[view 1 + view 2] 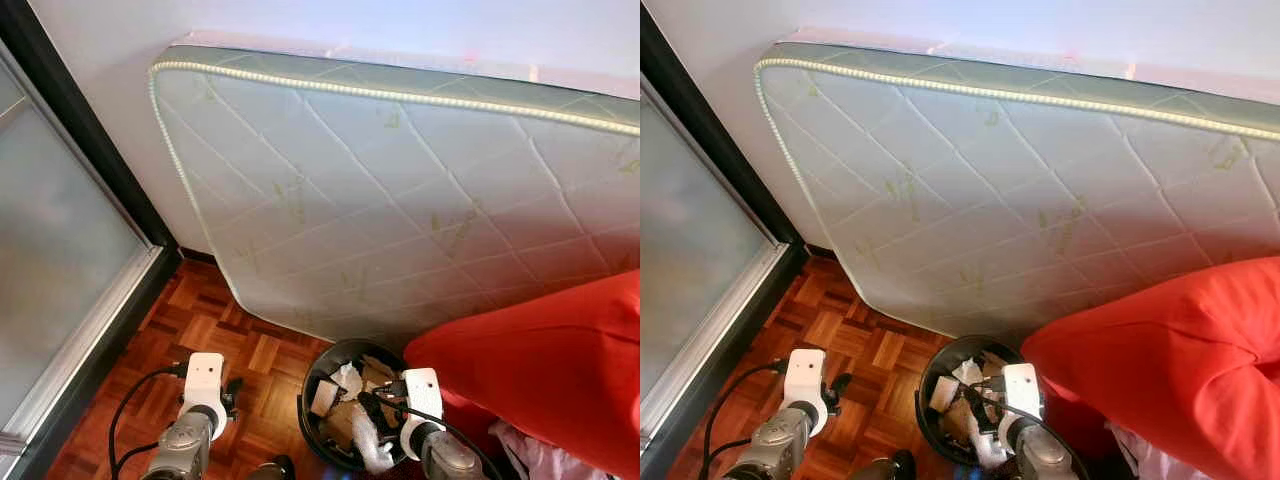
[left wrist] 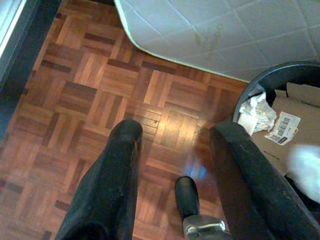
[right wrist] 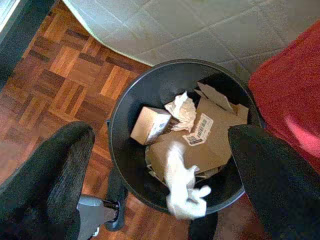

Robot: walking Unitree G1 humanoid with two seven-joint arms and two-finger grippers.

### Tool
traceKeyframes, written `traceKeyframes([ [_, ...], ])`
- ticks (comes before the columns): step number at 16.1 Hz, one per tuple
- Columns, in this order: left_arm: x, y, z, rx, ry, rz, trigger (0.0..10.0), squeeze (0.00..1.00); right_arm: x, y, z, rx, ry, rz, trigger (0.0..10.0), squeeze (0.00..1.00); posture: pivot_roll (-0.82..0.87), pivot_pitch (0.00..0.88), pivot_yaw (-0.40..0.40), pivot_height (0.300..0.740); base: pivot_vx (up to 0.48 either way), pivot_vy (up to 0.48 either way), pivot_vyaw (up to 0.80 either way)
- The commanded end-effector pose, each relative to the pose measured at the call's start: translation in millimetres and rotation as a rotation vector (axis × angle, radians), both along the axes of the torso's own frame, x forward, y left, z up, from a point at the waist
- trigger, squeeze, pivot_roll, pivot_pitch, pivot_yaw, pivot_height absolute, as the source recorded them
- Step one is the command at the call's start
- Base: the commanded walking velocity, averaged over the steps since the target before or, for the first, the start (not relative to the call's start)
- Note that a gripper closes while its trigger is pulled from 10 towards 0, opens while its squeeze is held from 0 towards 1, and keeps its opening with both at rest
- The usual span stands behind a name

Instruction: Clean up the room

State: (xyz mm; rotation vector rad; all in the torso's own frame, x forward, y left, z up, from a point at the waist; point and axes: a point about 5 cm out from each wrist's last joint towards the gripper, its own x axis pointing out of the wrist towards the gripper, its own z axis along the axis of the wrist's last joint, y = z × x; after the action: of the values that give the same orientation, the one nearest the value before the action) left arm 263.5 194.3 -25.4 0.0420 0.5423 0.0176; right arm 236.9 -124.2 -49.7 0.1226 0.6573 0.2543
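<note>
Parquet floor [image 2: 90, 95] of small wooden blocks runs under a quilted white mattress [image 1: 400, 200] with faint green leaf prints and a beaded edge, leaning on the wall; a red fabric [image 1: 550, 370] lies beside it; the round black bin [image 3: 135, 100] holds a small carton [image 3: 150, 125], crumpled paper [image 3: 182, 110] and cardboard with a barcode label [image 3: 200, 129], its print unreadable; the right claw [image 3: 160, 165] hangs wide open over the bin, a white scrap [image 3: 182, 185] blurred between its fingers; the left claw [image 2: 175, 150] gapes empty above the floor.
</note>
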Motion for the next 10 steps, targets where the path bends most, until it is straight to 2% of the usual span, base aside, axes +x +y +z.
traceKeyframes([
  [1,-4.4,-0.7,-3.9,0.012,0.022,-0.016,10.0,0.00,-4.6,-0.5,-3.2,-0.008,0.013,0.001,10.0,0.00,0.17,0.193,0.025,0.740,0.000,0.000,0.00],
  [3,-4.2,-0.6,-3.8,0.014,0.022,-0.018,10.0,0.00,-4.6,-1.1,-3.4,-0.016,0.014,-0.003,10.0,0.00,0.17,0.193,0.025,0.740,0.000,0.000,0.00],
  [6,-4.1,-0.5,-3.8,0.017,0.023,-0.020,10.0,0.00,-4.0,-13.7,-4.6,-0.075,0.027,-0.093,10.0,0.00,0.17,0.192,0.027,0.740,0.000,0.000,0.00],
  [7,-4.1,-0.3,-3.7,0.018,0.023,-0.018,10.0,0.00,-5.4,-26.6,-6.0,-0.084,0.043,-0.207,10.0,0.00,0.17,0.190,0.028,0.740,0.000,0.000,0.00],
  [9,-4.0,0.2,-3.7,0.019,0.024,-0.015,10.0,0.00,-13.6,-65.2,-8.9,-0.096,0.083,-0.404,10.0,0.00,0.17,0.188,0.030,0.740,0.000,0.000,0.00],
  [10,-4.0,0.4,-3.6,0.020,0.024,-0.015,10.0,0.00,-19.1,-74.8,-11.2,-0.108,0.105,-0.457,10.0,0.00,0.17,0.187,0.031,0.740,0.000,0.000,0.00],
])
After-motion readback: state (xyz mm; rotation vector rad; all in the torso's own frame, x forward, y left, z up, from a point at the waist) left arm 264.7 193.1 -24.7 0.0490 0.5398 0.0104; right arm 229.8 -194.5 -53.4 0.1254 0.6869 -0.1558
